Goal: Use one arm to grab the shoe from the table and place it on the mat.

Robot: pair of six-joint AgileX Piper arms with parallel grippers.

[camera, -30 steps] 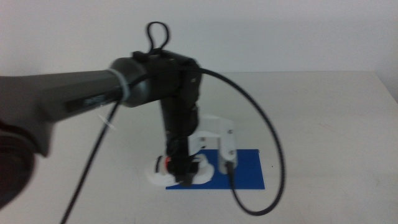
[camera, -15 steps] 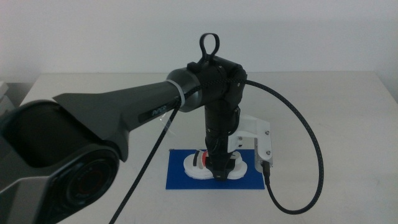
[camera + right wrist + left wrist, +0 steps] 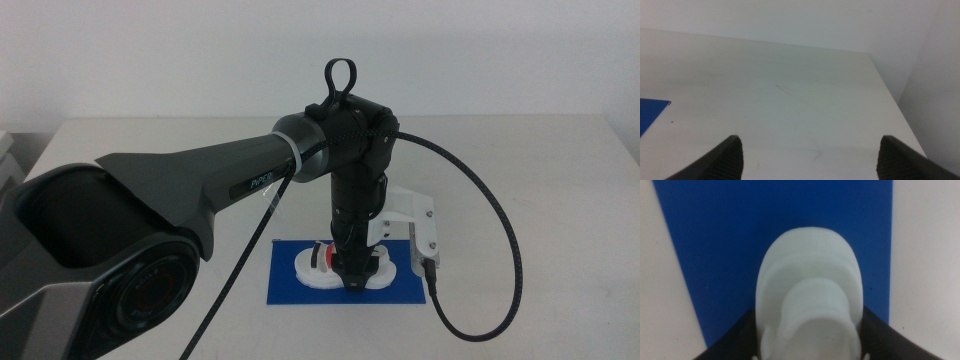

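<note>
The white shoe (image 3: 308, 268) with a red strap lies on the dark-blue mat (image 3: 285, 288), near its middle. My left arm reaches in from the left, and its gripper (image 3: 353, 280) comes straight down on the shoe. In the left wrist view the dark fingers (image 3: 735, 342) press both sides of the white shoe (image 3: 807, 280) over the blue mat (image 3: 715, 240). My right gripper (image 3: 810, 150) is open and empty above the white table (image 3: 790, 90), out of the middle view.
A black cable (image 3: 500, 250) loops from the left wrist down past the mat's right end. The white bracket (image 3: 412, 222) hangs beside the gripper. A corner of the mat (image 3: 650, 112) shows in the right wrist view. The table edge (image 3: 620, 135) runs at far right.
My left gripper carried the shoe rightward from the mat's left edge to its middle. In the last half second it has hardly moved.
</note>
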